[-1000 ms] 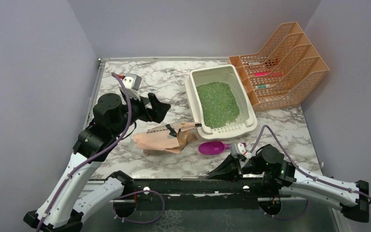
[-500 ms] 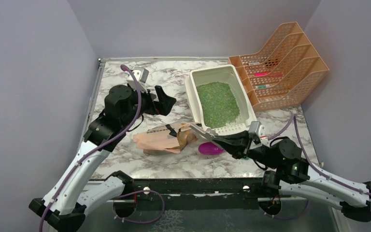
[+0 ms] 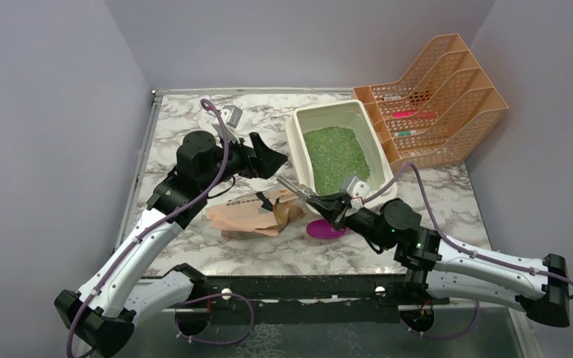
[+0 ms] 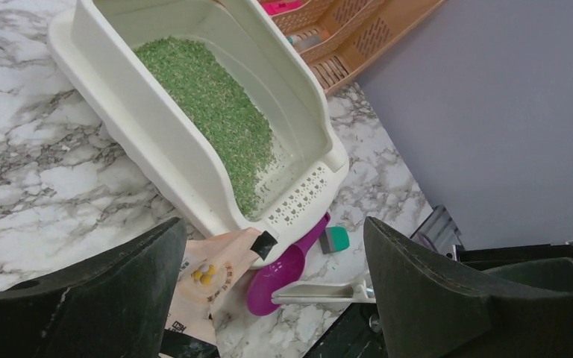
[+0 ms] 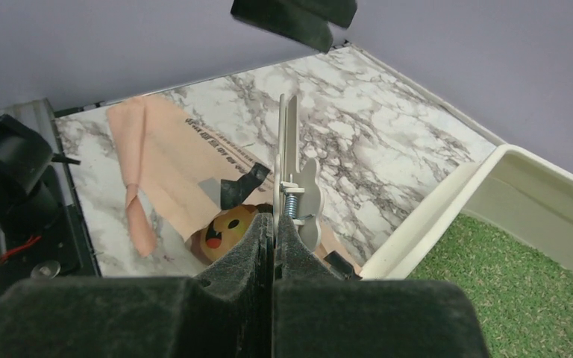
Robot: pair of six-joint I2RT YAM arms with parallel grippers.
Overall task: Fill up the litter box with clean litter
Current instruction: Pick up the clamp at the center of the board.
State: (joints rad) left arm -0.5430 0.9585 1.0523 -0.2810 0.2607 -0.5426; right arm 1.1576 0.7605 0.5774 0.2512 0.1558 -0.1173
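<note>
Marble-patterned tabletop (image 3: pixel 261 112) met a plain lilac wall (image 3: pixel 45 149) along its left edge, and the far left corner lay as open stone. The left gripper (image 3: pixel 270 158) hung over that bare stretch, just left of the tub, well above the surface. Its black fingers (image 4: pixel 119 298) stood wide apart with nothing between them.

Below it, a crumpled tan paper bag with dark printed characters (image 3: pixel 242 218) lay flat near the front edge. The bag's right end reached the tub's near left corner.

A pale plastic bag clip with a metal spring (image 3: pixel 296 186) pointed up and left over that end of the bag. The right gripper (image 3: pixel 319 201) had its fingers pressed together on the clip's lower end, as the right wrist view showed. The clip was clear of the bag. A magenta plastic scoop (image 3: pixel 319 230) lay on the marble just in front of the tub, partly hidden by this gripper.

The cream-white rectangular plastic litter box with a flared rim (image 3: pixel 328 117) sat right of centre, its long side running away from the arms. The bright green granules of clean litter (image 3: pixel 336 160) lay inside it, spread over the middle and far floor. An orange mesh file rack (image 3: pixel 448 112) stood just beside the box's right rim, against the right wall (image 3: pixel 545 112). Open marble ran in front of the rack, right of the box.
</note>
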